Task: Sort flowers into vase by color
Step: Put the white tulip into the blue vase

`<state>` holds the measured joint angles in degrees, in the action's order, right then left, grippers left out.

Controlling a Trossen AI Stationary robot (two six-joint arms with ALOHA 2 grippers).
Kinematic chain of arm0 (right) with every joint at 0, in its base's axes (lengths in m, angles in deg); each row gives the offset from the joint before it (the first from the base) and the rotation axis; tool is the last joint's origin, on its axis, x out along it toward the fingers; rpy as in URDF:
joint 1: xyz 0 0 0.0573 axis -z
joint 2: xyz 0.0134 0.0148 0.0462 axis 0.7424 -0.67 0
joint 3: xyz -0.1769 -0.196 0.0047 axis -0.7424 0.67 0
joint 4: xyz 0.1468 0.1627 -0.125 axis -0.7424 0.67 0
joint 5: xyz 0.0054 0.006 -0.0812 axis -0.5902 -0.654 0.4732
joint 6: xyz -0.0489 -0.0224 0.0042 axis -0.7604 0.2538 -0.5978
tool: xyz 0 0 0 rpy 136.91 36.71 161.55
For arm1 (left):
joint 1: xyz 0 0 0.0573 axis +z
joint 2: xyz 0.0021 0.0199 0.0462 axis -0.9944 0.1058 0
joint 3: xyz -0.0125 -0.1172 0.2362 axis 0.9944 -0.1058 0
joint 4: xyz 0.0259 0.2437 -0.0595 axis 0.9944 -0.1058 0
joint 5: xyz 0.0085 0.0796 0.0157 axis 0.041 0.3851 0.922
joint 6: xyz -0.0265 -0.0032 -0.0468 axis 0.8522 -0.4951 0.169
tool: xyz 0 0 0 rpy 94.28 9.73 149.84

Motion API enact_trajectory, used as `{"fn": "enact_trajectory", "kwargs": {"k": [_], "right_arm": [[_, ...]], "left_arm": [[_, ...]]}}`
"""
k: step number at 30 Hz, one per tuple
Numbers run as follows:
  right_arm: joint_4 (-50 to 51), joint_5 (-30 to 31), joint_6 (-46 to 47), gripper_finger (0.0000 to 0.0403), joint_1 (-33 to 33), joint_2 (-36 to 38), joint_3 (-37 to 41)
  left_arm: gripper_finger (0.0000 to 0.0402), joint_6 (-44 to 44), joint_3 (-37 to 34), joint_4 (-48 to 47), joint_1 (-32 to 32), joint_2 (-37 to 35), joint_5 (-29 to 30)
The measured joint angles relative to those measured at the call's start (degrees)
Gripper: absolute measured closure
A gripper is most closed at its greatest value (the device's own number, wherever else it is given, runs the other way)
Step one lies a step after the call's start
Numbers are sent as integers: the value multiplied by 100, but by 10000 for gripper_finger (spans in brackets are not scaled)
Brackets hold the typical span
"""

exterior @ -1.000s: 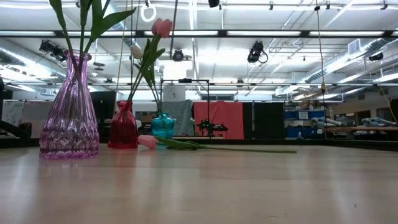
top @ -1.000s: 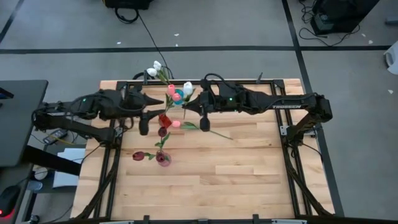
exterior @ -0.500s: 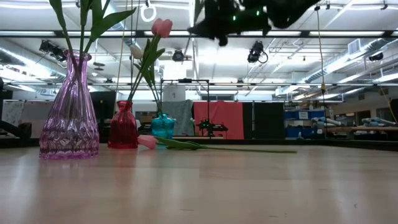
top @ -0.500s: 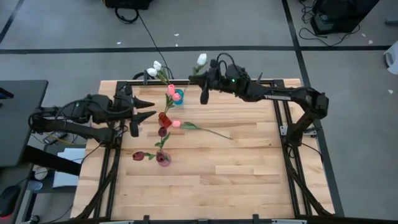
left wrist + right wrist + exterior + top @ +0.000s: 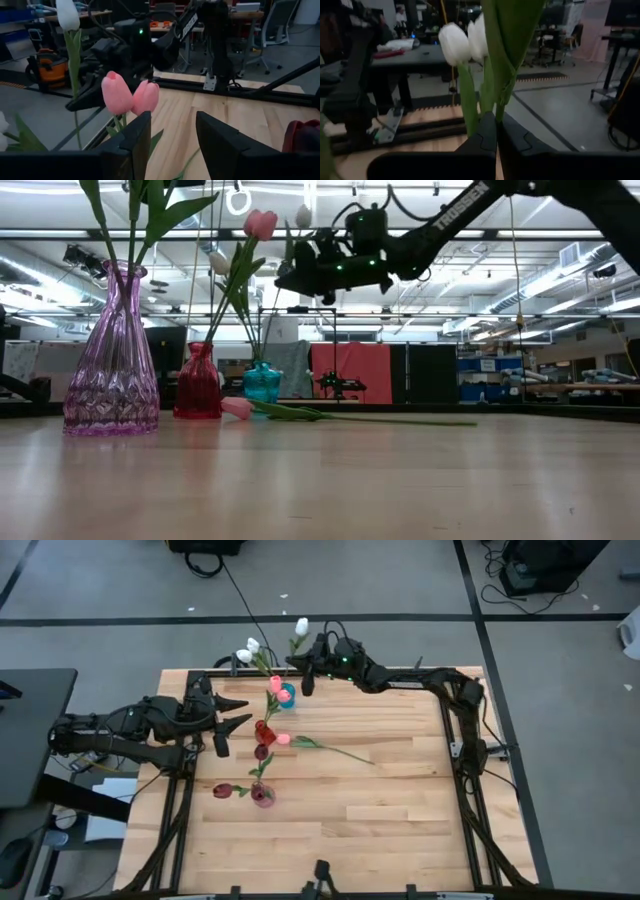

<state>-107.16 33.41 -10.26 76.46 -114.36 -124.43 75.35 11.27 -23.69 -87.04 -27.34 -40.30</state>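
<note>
My right gripper [image 5: 298,665] is high above the table's far edge, shut on a white tulip whose head [image 5: 302,626] stands above it; the low view shows that gripper [image 5: 288,278] and head [image 5: 303,217]. Close by are two more white tulips [image 5: 249,649]. Pink tulips [image 5: 276,686] stand in a red vase by a teal vase [image 5: 289,695]. The red vase [image 5: 264,730] and a pink glass vase [image 5: 262,796] with dark red tulips [image 5: 223,790] stand nearer. One pink tulip [image 5: 283,738] lies flat on the table. My left gripper [image 5: 238,710] hovers open, left of the red vase. My right gripper pinches the white tulip's green stem [image 5: 498,111] between its two shut fingers [image 5: 482,137], well below the head. The fingers reach out roughly level from the table's right, across the stem. The tulip is lifted clear and stands nearly upright, its head above the fingers.
The three vases stand in a row from the far edge toward the middle, left of centre. The lying tulip's stem [image 5: 345,752] runs right across the wood. The table's frame rail [image 5: 400,670] runs along the far edge. Bare wood [image 5: 400,810] fills the right and near parts.
My right gripper has come down and swung toward the far edge, carrying the white tulip with it. My left gripper has drawn back a little toward the table's left edge, still open.
</note>
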Motion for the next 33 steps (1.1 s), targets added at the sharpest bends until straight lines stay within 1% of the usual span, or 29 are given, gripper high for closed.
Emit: {"fn": "enact_trajectory", "kwargs": {"k": [3,6,9,13,21,26,33], "right_arm": [[49,4,49,395,-21,-174,-202],[364,72,55,395,-38,-189,-213],[684,175,-63,393,-55,-88,-213],[765,211,-107,393,-74,29,-215],[1046,183,-145,391,-110,28,-218],[1116,191,-190,387,-189,19,-218],[1138,658,-173,377,-340,19,-218]], "left_arm": [[239,21,0,-3,0,-96,0],[239,105,0,-8,0,-225,-1],[239,146,0,-20,0,-351,0],[239,169,0,-43,0,-481,-2],[239,302,2,-263,0,-512,-2],[239,306,2,-223,0,-503,-2],[239,293,4,-57,0,-505,-2]]}}
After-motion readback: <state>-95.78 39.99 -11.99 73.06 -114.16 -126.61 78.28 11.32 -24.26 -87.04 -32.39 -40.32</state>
